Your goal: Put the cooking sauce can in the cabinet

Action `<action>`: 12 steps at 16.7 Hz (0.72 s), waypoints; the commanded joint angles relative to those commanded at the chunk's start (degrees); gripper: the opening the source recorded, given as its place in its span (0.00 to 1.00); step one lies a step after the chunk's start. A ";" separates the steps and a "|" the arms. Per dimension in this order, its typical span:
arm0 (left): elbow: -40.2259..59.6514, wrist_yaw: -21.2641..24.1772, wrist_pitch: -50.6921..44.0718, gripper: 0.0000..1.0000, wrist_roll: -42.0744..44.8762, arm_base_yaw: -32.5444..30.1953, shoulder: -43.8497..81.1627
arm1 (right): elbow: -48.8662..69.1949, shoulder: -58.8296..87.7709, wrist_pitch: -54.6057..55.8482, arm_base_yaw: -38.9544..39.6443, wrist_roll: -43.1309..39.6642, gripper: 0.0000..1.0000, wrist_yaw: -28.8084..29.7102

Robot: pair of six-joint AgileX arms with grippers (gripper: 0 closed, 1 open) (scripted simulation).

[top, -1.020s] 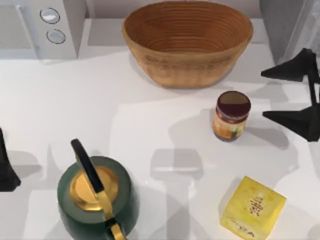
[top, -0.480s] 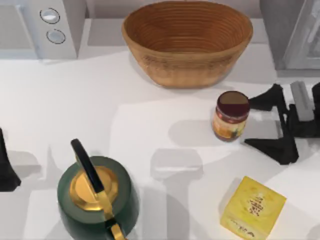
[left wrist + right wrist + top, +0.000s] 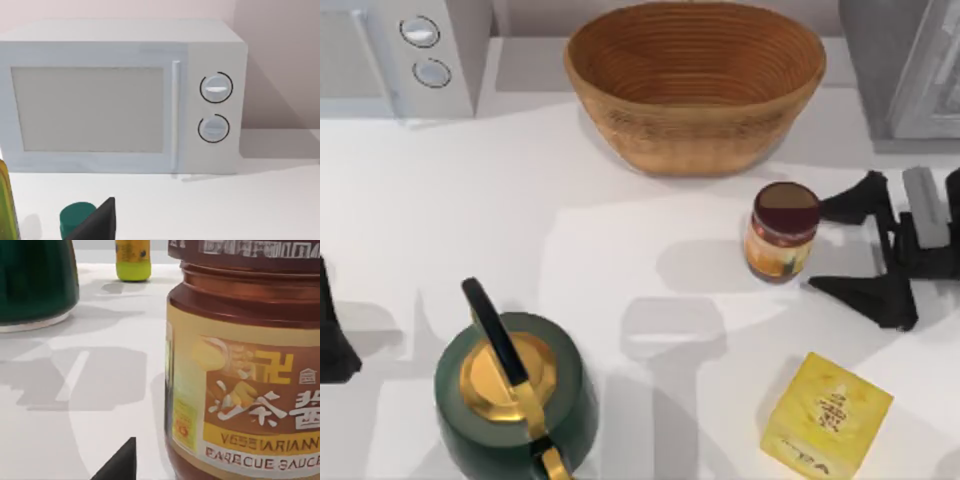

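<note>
White bench [image 3: 620, 220] carries everything, and I go through it by size. The grey cabinet [image 3: 895, 65] stands at the far right corner, the wicker basket [image 3: 695, 85] in the middle at the back, the microwave [image 3: 410, 55] far left, the green kettle [image 3: 515, 395] near left and the yellow box [image 3: 825, 415] near right. The sauce can [image 3: 783, 232] stands upright on the bench, right of centre, between basket and box. I judge it stiff, smooth-sided and fairly light, likely to slip if pinched high, so I would take it across the labelled middle of its body. My right claw [image 3: 848, 245] sits just right of it, spread wider than the can, holding nothing, fingers not touching it. My left claw [image 3: 332, 335] waits at the left edge; I cannot tell its opening.
</note>
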 joint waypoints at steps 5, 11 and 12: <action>0.00 0.00 0.00 1.00 0.00 0.00 0.00 | 1.91 1.56 -6.65 0.93 -5.17 1.00 -3.55; 0.00 0.00 0.00 1.00 0.00 0.00 0.00 | 8.15 5.00 -24.67 2.51 -20.48 1.00 -4.34; 0.00 0.00 0.00 1.00 0.00 0.00 0.00 | 9.41 5.67 -28.31 2.84 -23.56 1.00 -4.37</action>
